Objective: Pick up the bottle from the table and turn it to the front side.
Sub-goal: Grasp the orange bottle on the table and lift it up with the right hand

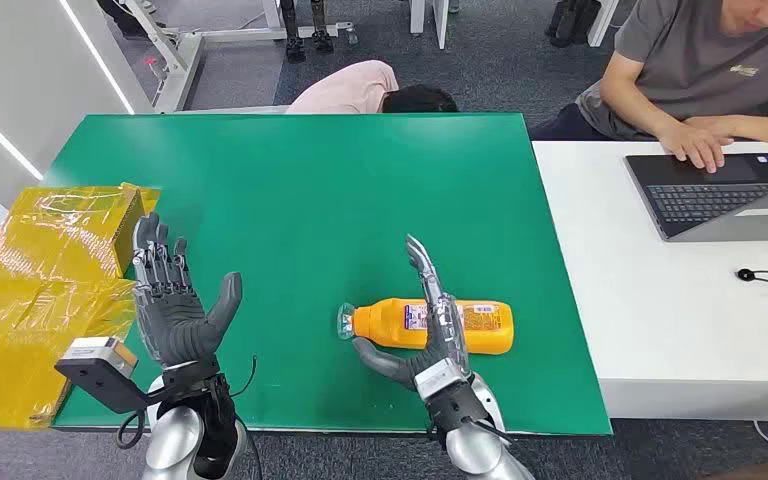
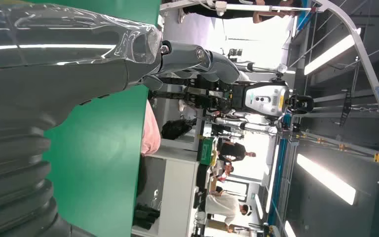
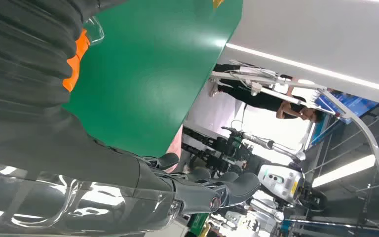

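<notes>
An orange plastic bottle (image 1: 430,327) with a clear cap lies on its side near the front edge of the green table mat (image 1: 300,190), its cap towards the left; its white, blue and red label carries print too small to read. The right hand (image 1: 430,330) reaches over the bottle's middle with fingers straight and thumb spread beside the neck, hiding part of the label; whether it touches the bottle cannot be told. The left hand (image 1: 172,305) hovers apart, holding nothing, fingers spread beside crumpled yellow plastic wrapping (image 1: 35,290).
</notes>
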`<action>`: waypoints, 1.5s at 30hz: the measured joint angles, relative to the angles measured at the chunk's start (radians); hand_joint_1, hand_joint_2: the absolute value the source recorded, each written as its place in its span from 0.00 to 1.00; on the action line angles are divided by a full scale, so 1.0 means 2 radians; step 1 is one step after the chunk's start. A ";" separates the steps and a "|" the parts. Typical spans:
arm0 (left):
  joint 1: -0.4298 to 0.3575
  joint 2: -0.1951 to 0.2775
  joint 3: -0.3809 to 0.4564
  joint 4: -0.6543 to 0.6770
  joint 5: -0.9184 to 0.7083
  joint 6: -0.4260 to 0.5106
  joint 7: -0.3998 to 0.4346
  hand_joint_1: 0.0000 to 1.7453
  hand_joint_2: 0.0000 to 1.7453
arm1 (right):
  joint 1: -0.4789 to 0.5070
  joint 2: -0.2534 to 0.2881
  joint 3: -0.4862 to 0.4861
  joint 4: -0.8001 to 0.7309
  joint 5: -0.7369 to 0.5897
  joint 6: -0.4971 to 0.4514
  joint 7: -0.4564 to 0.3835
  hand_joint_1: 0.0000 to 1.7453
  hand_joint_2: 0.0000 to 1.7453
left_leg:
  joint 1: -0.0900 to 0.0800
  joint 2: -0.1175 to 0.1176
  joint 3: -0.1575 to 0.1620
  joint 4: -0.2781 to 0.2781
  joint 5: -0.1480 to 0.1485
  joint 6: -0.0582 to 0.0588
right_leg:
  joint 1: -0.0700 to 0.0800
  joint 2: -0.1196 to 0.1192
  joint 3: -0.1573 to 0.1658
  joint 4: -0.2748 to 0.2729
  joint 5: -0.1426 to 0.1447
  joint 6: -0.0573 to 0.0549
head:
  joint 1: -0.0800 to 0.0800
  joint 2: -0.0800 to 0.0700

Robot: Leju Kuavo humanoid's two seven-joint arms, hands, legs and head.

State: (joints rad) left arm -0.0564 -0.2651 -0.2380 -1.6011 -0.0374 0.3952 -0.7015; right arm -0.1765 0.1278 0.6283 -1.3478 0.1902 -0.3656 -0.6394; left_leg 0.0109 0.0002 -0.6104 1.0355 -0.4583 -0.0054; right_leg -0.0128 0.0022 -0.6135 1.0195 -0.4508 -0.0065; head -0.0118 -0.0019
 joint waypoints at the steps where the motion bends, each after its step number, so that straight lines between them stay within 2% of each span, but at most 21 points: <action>1: 0.000 0.000 0.000 0.000 0.000 0.000 0.000 0.00 1.00 | 0.000 0.000 0.000 0.000 0.000 0.001 0.000 0.00 1.00 | 0.000 0.000 0.000 0.000 0.000 0.000 | 0.000 0.000 0.000 0.000 0.000 0.000 | 0.000 0.000; 7: 0.000 0.000 0.000 0.000 -0.002 -0.002 0.000 0.00 1.00 | -0.001 0.000 0.000 0.000 0.018 -0.002 0.005 0.00 1.00 | 0.000 0.000 0.000 0.000 0.000 0.000 | 0.000 0.000 0.000 0.000 0.000 0.000 | 0.000 0.000; 12: 0.000 0.000 0.000 0.000 -0.003 -0.008 0.000 0.00 1.00 | -0.013 -0.006 -0.003 -0.002 0.107 -0.009 0.055 0.00 1.00 | 0.000 0.000 0.000 0.000 0.000 0.000 | 0.000 0.000 0.000 0.000 0.000 0.000 | 0.000 0.000; 14: -0.001 0.000 0.000 0.000 -0.004 -0.010 0.000 0.00 1.00 | -0.020 -0.011 -0.006 -0.007 0.164 0.006 0.090 0.00 1.00 | 0.000 0.000 0.000 0.000 0.000 0.000 | 0.000 0.000 0.000 0.000 0.000 0.000 | 0.000 0.000; 18: -0.002 0.002 0.000 0.000 -0.004 -0.019 0.000 0.00 1.00 | -0.045 -0.031 -0.009 -0.008 0.290 0.069 0.159 0.00 1.00 | 0.000 0.000 0.000 0.000 0.000 0.000 | 0.000 0.000 0.000 0.000 0.000 0.000 | 0.000 0.000; 22: -0.003 0.002 0.000 0.000 -0.004 -0.030 0.000 0.00 1.00 | -0.082 -0.056 -0.008 0.010 0.353 0.120 0.187 0.00 1.00 | 0.000 0.000 0.000 0.001 0.000 0.000 | 0.000 0.000 0.000 0.000 0.000 0.000 | 0.000 0.000; 28: -0.008 0.002 0.001 0.000 -0.004 -0.043 0.000 0.00 1.00 | -0.136 -0.090 0.004 0.057 0.382 0.183 0.203 0.00 1.00 | 0.000 0.000 0.000 0.001 0.000 0.000 | 0.000 0.000 0.000 0.000 0.001 0.001 | 0.000 0.000; 37: -0.029 0.002 0.001 0.008 0.022 -0.059 0.000 0.00 1.00 | -0.209 -0.124 0.043 0.142 0.350 0.281 0.205 0.00 1.00 | 0.000 0.000 0.000 0.001 0.000 0.001 | 0.000 0.000 0.000 0.000 0.001 0.000 | 0.000 0.000; 45: -0.051 0.002 0.001 0.027 0.040 -0.061 0.000 0.00 1.00 | -0.284 -0.152 0.098 0.206 0.331 0.373 0.202 0.00 1.00 | 0.000 0.000 0.000 0.001 0.001 0.001 | 0.000 0.000 0.000 0.000 0.001 0.001 | 0.000 0.000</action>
State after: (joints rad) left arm -0.1588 -0.2621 -0.2354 -1.5480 0.0423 0.2725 -0.7015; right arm -0.7445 -0.1759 0.8238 -0.9362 0.8528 0.3798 -0.2363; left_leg 0.0104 -0.0008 -0.6107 1.0376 -0.4565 -0.0033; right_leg -0.0133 0.0016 -0.6130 1.0196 -0.4484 -0.0053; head -0.0118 -0.0019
